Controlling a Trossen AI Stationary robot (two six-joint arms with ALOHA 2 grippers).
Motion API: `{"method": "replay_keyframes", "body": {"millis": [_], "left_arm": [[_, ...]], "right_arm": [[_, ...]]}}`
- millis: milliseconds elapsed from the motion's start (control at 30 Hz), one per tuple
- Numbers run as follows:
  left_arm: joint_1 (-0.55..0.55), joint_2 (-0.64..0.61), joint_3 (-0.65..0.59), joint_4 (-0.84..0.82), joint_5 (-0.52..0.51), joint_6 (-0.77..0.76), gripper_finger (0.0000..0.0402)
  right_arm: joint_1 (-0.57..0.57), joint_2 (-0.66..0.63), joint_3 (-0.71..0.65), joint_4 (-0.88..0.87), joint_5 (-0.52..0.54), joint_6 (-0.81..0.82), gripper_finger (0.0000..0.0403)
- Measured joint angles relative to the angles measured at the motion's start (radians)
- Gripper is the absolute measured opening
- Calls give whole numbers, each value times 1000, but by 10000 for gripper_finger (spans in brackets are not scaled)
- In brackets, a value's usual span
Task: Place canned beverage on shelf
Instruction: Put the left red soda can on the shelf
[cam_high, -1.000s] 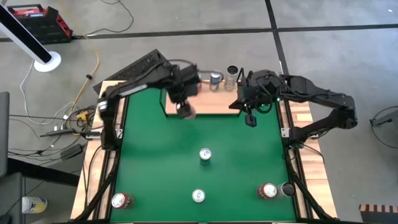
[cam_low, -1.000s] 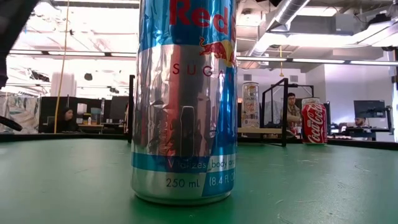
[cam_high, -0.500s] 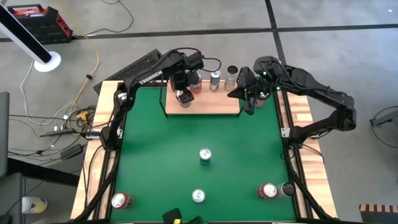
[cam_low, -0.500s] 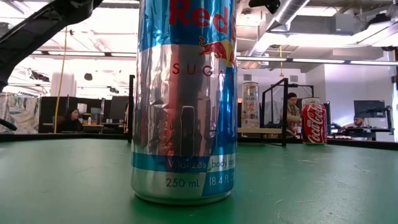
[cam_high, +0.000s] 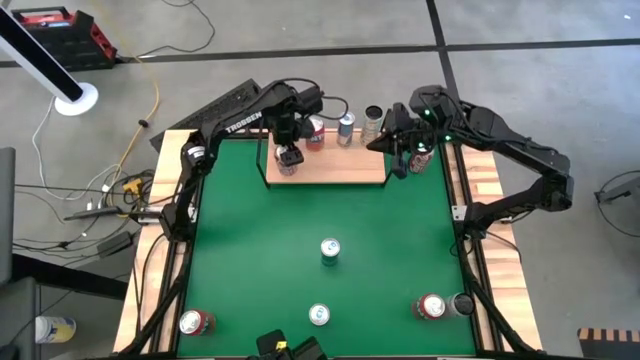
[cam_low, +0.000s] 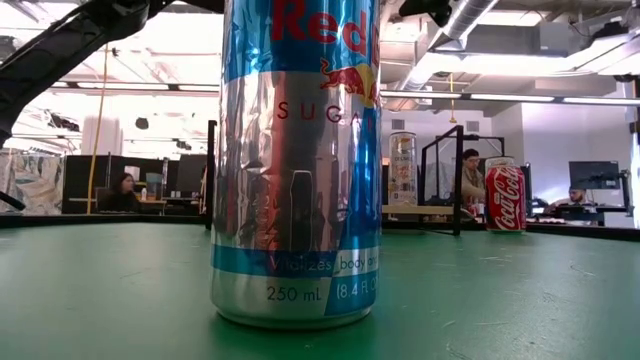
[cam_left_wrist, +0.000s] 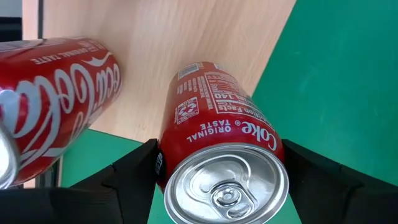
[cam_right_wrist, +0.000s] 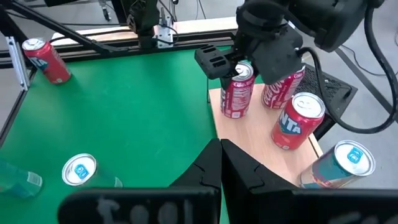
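A red Coke can (cam_left_wrist: 217, 124) stands upright between the fingers of my left gripper (cam_high: 289, 158), which is shut on it over the left end of the shelf (cam_high: 340, 170), a light-wood board at the table's far edge. In the right wrist view the can (cam_right_wrist: 235, 96) is at the board's near left corner. A second Coke can (cam_left_wrist: 56, 99) stands on the board beside it. My right gripper (cam_right_wrist: 221, 163) hangs shut with nothing in it by the shelf's right end (cam_high: 400, 165). My left gripper pinches the Coke can between its two fingers, one on each side of the can's wall (cam_left_wrist: 166, 155) just below the top rim. The fingers (cam_left_wrist: 134, 171) come from above, pointing down. The can is upright; whether its base touches the board, I cannot tell.
Along the shelf's far side stand a red can (cam_right_wrist: 298, 121) and a blue-topped can (cam_right_wrist: 345, 158). Several more cans stand on the green table (cam_high: 250, 260), among them one at the middle (cam_high: 330, 250) and a red one at the near right (cam_high: 430, 305). A Red Bull can (cam_low: 295, 160) fills the low view.
My left gripper has carried the Coke can from the shelf's near edge toward the table's far edge and a little left, sinking closer to the board, with the can kept upright. My right gripper has drawn back a little toward the far edge.
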Motion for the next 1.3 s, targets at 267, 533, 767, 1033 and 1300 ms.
{"method": "replay_keyframes", "body": {"millis": [267,533,767,1033,1300], "left_arm": [[0,0,-19,0,2,13,289],[1,-1,-32,-1,0,32,370],[2,-22,9,0,0,21,375],[3,-103,130,4,2,19,376],[11,-318,132,13,-15,-19,370]], "right_arm": [[0,0,0,-1,0,10,27],[0,0,0,-1,0,10,27],[0,0,0,2,5,8,27],[10,58,0,111,-14,14,27],[56,277,-2,219,-68,18,27]]}}
